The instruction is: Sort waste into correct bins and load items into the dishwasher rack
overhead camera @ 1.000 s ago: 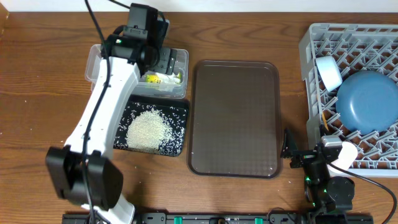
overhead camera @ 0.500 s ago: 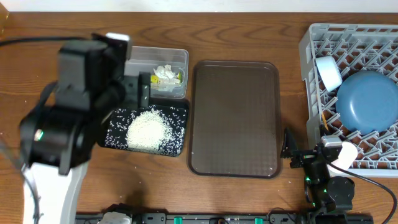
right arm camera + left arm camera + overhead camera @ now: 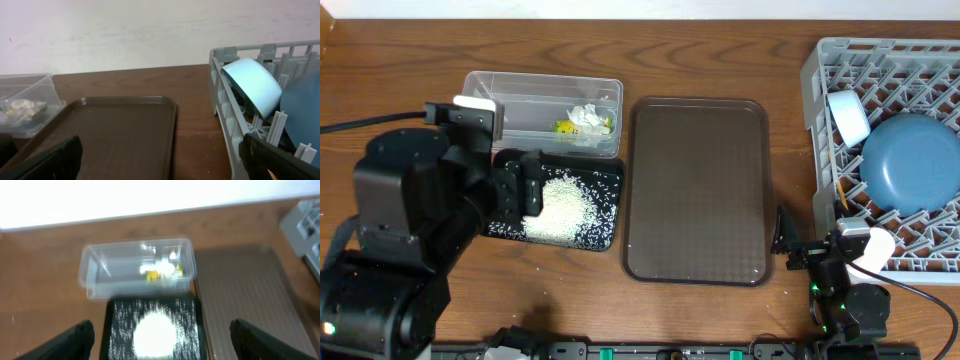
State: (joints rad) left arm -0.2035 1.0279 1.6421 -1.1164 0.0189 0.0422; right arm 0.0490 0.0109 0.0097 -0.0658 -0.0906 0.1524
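Rice [image 3: 560, 208] heaped in black tray [image 3: 605, 238], wrapper [image 3: 563, 127] and tissue [image 3: 586, 116] in clear tub [image 3: 520, 90]. Left gripper [image 3: 161, 325] hovers above tray, splayed wide, empty; right gripper [image 3: 160, 142] likewise splayed, empty. Advice: rise straight, avoid clipping tub rim.

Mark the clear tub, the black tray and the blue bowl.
clear tub [image 3: 520, 112]: overhead view, bare floor in its left half.
black tray [image 3: 619, 208]: overhead view, right rim.
blue bowl [image 3: 912, 162]: overhead view, middle of its visible face.
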